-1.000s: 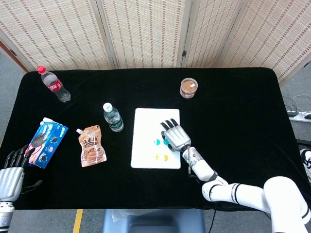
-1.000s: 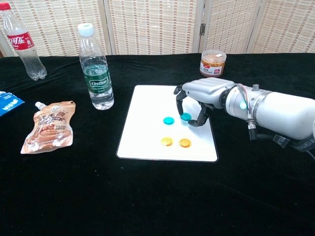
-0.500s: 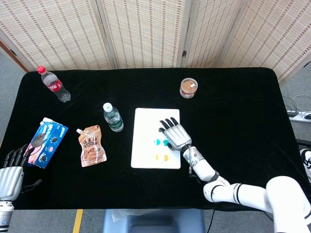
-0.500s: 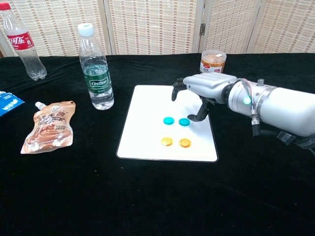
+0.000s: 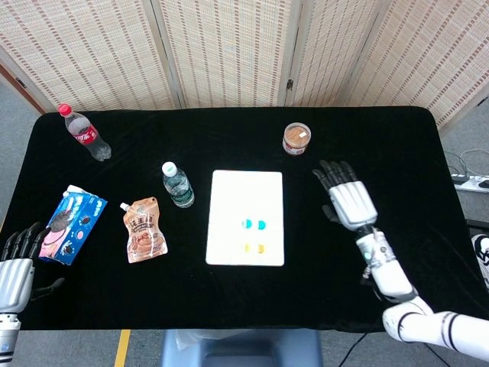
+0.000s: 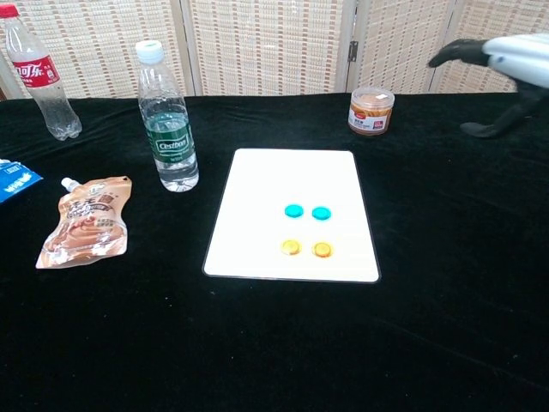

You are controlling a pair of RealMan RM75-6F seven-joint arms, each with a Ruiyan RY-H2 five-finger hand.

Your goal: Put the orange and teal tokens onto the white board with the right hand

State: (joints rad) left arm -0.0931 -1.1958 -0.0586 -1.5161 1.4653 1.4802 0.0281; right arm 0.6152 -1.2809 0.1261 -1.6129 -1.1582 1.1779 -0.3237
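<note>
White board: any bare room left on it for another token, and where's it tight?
The white board is bare across its far half, above the two teal tokens, and down its left strip beside the water bottle. It is tight mid-board, where the teal pair sits just above the two orange tokens. The right robot hand hovers off-board, empty.

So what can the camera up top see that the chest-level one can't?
Only the head view shows the left hand, open at the table's near left corner, and the whole blue cookie pack; the chest view catches just the pack's corner. It also shows the whole right hand, open, to the right of the board; the chest view clips it at its edge. The chest view adds nothing new, only clearer bottle labels. Both show the white board with two teal and two orange tokens, water bottle, cola bottle, pouch and jar.
</note>
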